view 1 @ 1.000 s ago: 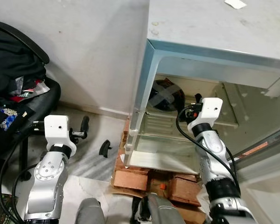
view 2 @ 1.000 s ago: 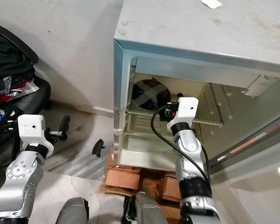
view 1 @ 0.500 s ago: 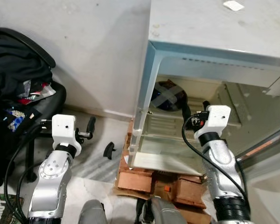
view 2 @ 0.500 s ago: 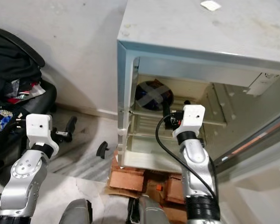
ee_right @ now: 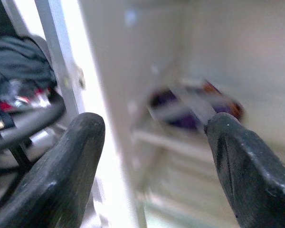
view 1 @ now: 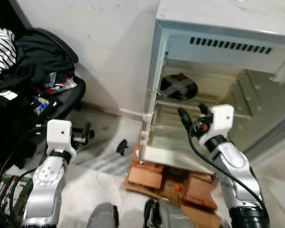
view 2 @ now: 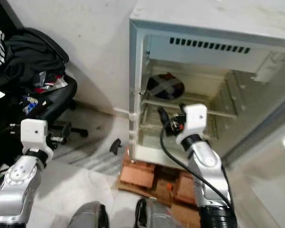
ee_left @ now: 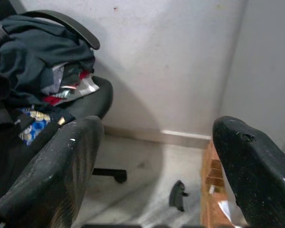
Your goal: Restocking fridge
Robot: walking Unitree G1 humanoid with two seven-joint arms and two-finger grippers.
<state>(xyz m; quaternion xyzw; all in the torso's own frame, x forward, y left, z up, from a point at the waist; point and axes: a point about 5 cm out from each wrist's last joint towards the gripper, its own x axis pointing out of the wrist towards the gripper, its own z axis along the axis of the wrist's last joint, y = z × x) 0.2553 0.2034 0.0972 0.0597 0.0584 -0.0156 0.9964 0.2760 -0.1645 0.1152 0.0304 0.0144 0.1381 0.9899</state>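
A small fridge stands open on a stack of bricks, its cabinet raised off the floor — a placing that lifts its low shelves nearer the robot's reach. The right gripper is held up at the mouth of the cabinet, jaws spread apart and carrying nothing, pointed toward the wire shelf. On that shelf, at the back left, sits a dark round package crossed with pale bands — apparently the stock already put away, tucked deep enough to leave the front free. The shelf below it looks bare.

The left gripper hovers well apart from the fridge, well above the floor, jaws likewise parted and empty, aimed toward the wall between the fridge and an office chair heaped with dark clothing. A small black object lies on the floor between chair and bricks; what it is cannot be told.

With both jaws empty, the next item probably has yet to be fetched.
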